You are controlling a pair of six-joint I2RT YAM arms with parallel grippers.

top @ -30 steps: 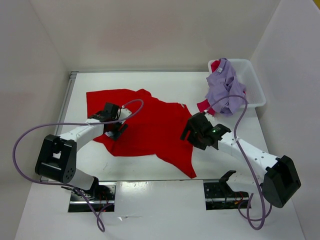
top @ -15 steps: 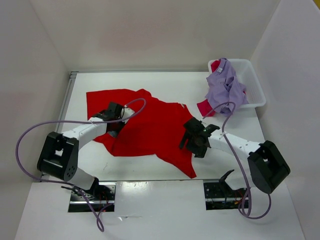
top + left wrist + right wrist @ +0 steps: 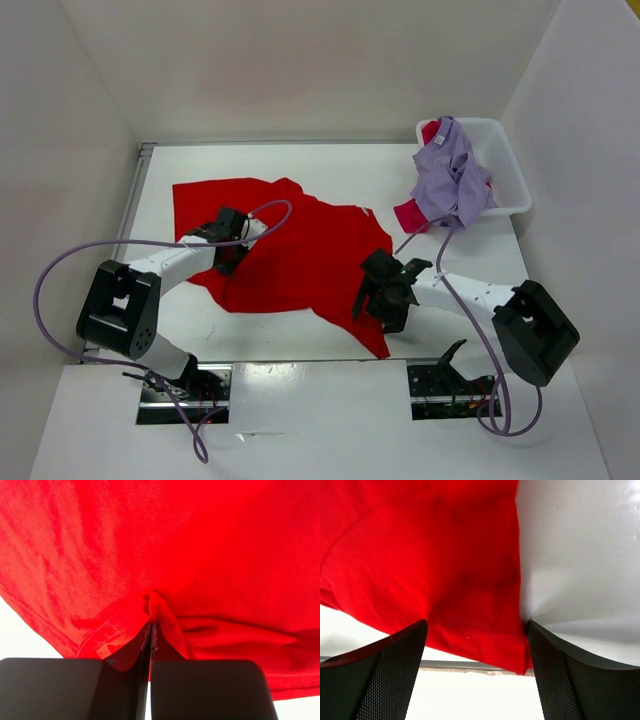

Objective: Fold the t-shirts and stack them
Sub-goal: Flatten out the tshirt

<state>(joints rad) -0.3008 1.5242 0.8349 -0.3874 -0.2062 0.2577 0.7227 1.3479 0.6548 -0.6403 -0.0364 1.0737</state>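
Left wrist view has my left claw (image 3: 150, 626) pressed together on a small pleat of the bright red t-shirt (image 3: 165, 545). The cloth puckers up just ahead of the fingertips, and the stitched hem runs off below and to their left. My right claw (image 3: 476, 625) is spread wide and low over the opposite near corner of the same shirt. The side edge lies just inside its right finger, and bare tabletop (image 3: 580, 555) lies beyond that. I judge this to be the start of a fold, with one side gripped and the other not yet. To do it well, I should shut the right claw on both layers at the corner, well in from the edge so the hem cannot slip out. Then I should raise both claws together at the same height and keep the cloth lightly taut between them, so it carries over as a flat sheet and does not bunch. My left pinch looks thin, so a hard tug could pull it free. The shirt is soft, plain and vivid red. It lies spread but rumpled between my two claws, with shallow creases and an uneven outline. Far beyond my right claw, the lavender t-shirt (image 3: 450, 180) is heaped over the rim of the white bin (image 3: 510, 170). The crimson t-shirt (image 3: 410, 213) peeks out beneath it.
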